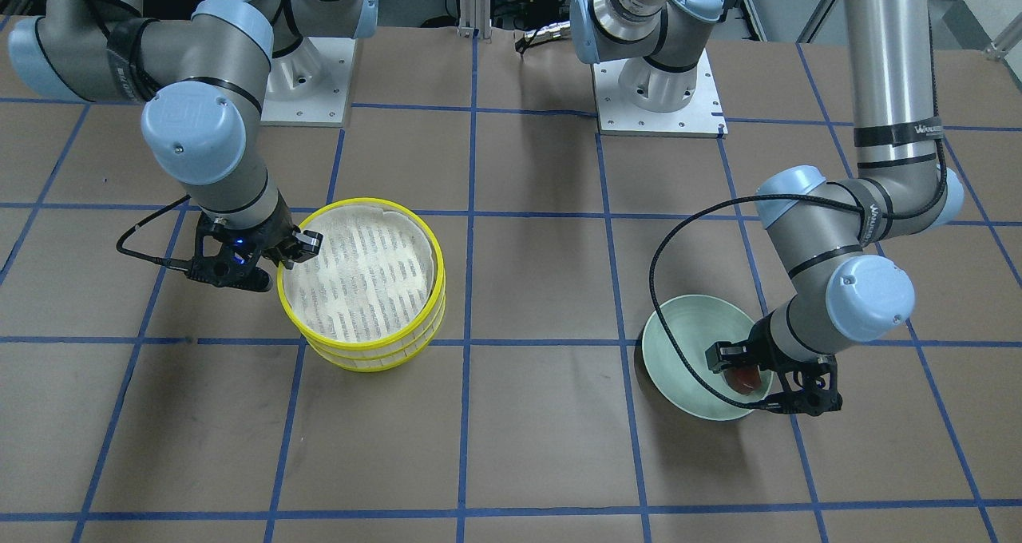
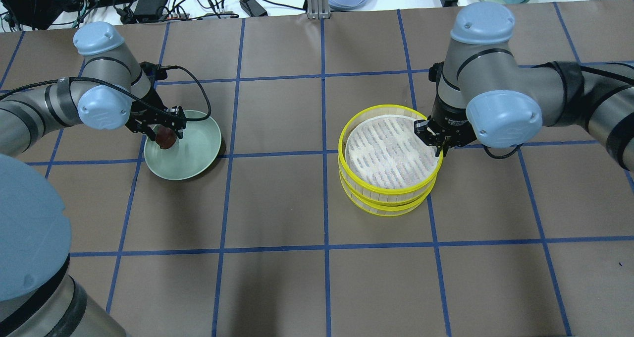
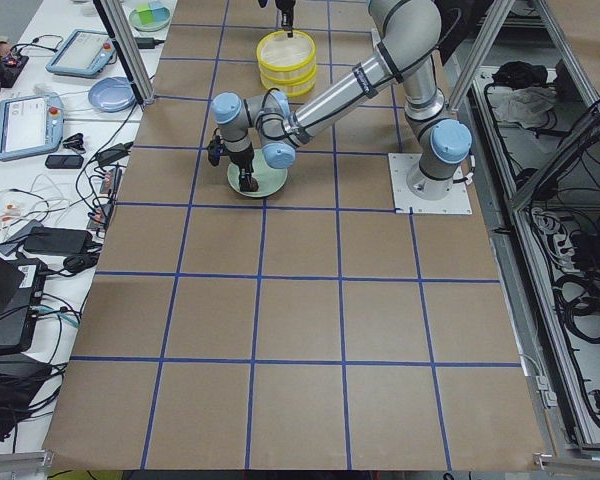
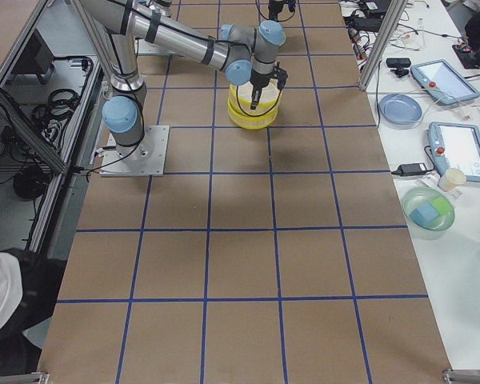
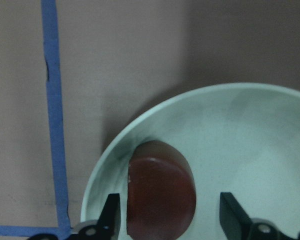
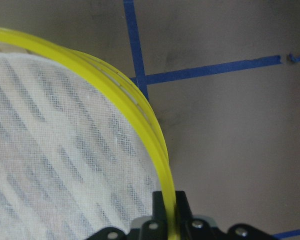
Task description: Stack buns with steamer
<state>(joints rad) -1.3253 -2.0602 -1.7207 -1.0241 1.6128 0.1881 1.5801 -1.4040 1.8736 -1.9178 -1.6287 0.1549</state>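
Observation:
The steamer is two yellow-rimmed baskets stacked as tiers: the top basket (image 2: 391,191) sits on the lower basket (image 2: 391,209), also in the front view (image 1: 375,359). My right gripper (image 2: 436,139) is shut on the top basket's yellow rim (image 6: 115,85), one finger inside and one outside. The dark reddish-brown bun (image 5: 160,195) lies in the pale green plate (image 2: 198,163) near its edge. My left gripper (image 2: 166,134) is open, low in the plate, with its fingers either side of that bun (image 1: 746,379). The cream-white bun is out of view.
The brown table has a grid of blue tape lines (image 2: 324,153). The two arm base plates (image 1: 659,100) stand at the robot's edge. A black cable (image 1: 663,287) loops from the left wrist over the plate. Tablets and bowls lie on the side bench (image 4: 432,144).

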